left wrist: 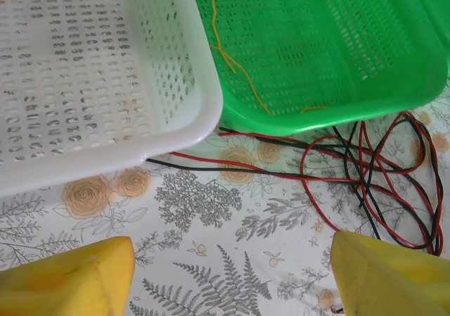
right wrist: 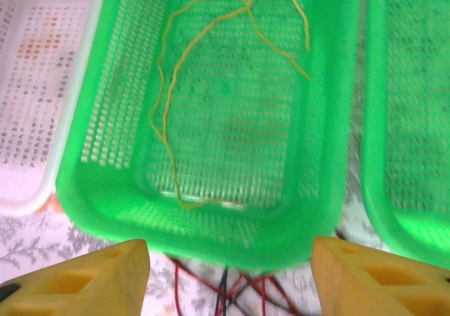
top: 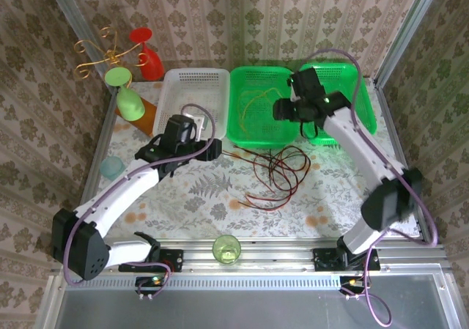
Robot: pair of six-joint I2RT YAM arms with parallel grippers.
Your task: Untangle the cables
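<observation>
Patterned wallpaper (top: pixel 220 14) is enclosing the fern-print table (top: pixel 205 197), where red and black cables (top: pixel 281 171) are lying tangled before a green basket (top: pixel 236 109) holding a yellow cable (right wrist: pixel 166 141), left claw (left wrist: pixel 232 260) and right claw (right wrist: pixel 228 260) hovering released, empty.

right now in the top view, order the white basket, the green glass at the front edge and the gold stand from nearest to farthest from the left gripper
From the left gripper:
1. white basket, just behind it
2. green glass, at the table's front edge
3. gold stand, back left corner
</observation>
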